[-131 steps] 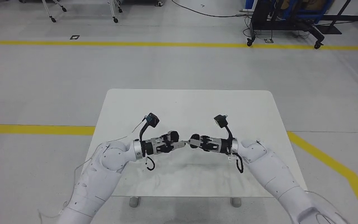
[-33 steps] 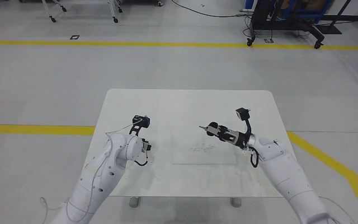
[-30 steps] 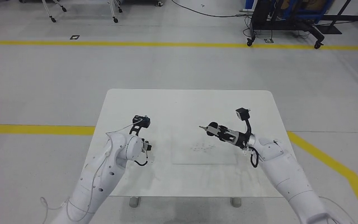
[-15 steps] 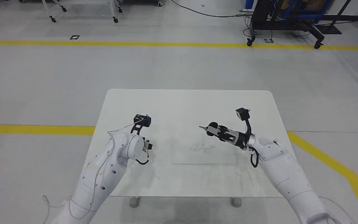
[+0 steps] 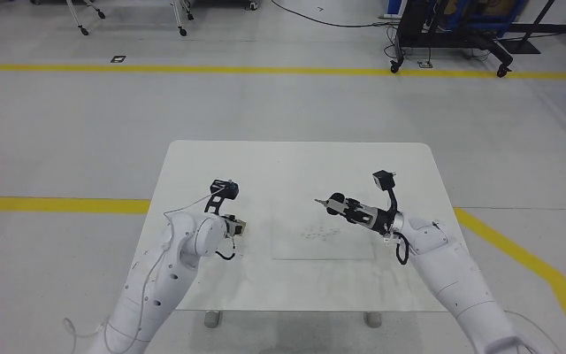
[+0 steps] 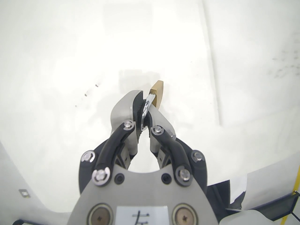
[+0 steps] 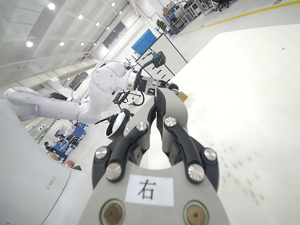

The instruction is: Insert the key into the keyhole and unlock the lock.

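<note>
Our left gripper (image 6: 145, 106) is pinched shut on the lock (image 6: 157, 92) by its shackle, the brass body just beyond its tip. Our right gripper (image 7: 156, 101) is closed on the key (image 5: 317, 203), well apart from the lock.

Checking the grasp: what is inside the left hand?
The lock's silver shackle is pinched between the left hand's shut fingers, its brass body sticking out beyond them. The pads cover part of the shackle; the keyhole cannot be seen.
</note>
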You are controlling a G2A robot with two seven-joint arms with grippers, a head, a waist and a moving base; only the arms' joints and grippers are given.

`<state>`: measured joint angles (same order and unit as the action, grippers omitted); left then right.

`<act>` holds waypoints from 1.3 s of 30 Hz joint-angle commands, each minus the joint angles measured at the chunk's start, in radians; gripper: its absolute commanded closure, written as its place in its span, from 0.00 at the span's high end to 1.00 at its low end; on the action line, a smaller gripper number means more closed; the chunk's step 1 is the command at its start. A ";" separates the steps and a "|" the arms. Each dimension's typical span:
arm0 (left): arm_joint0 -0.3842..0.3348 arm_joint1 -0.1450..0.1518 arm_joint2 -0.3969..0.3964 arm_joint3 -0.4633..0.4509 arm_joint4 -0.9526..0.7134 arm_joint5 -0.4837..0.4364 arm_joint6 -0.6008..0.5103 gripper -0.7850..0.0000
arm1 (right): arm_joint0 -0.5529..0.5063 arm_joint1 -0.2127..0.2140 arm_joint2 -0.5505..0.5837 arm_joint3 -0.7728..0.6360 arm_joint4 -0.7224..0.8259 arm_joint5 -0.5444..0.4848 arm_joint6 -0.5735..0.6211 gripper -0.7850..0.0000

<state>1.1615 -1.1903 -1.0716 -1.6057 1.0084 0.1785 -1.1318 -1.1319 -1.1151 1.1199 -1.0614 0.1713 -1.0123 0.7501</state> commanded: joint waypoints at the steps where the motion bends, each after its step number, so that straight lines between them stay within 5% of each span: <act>1: 0.019 0.001 -0.015 -0.006 -0.025 -0.026 0.062 0.00 | 0.000 0.000 0.000 0.000 0.000 0.000 0.000 0.00; 11: 0.043 0.001 -0.019 -0.015 -0.055 -0.058 0.116 0.00 | 0.000 0.000 0.000 0.000 0.000 0.000 0.000 0.00; 13: 0.074 -0.003 -0.032 -0.019 -0.162 -0.086 0.185 0.00 | 0.000 0.000 0.000 0.000 0.000 0.000 0.000 0.00; 17: 0.122 -0.019 -0.108 0.056 -0.624 -0.300 0.361 0.00 | -0.018 0.000 0.004 -0.051 -0.033 0.036 -0.044 0.00; 21: 0.086 -0.039 -0.077 0.148 -0.844 -0.426 0.418 0.00 | -0.042 -0.001 0.010 -0.098 0.016 0.026 -0.092 0.00; 26: -0.012 -0.059 -0.025 0.253 -0.979 -0.460 0.373 0.00 | -0.049 0.003 0.027 -0.133 0.041 0.033 -0.114 0.00; 34: -0.012 -0.059 -0.025 0.253 -0.979 -0.460 0.373 0.00 | -0.049 0.003 0.027 -0.133 0.041 0.033 -0.114 0.00; 39: -0.013 -0.067 -0.045 0.329 -1.272 -0.505 0.273 0.00 | -0.052 -0.009 0.003 -0.150 0.055 0.087 -0.183 0.00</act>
<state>1.1540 -1.2547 -1.1144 -1.3131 -0.1406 -0.3072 -0.8112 -1.1868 -1.1199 1.1309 -1.2114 0.2216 -0.9395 0.5933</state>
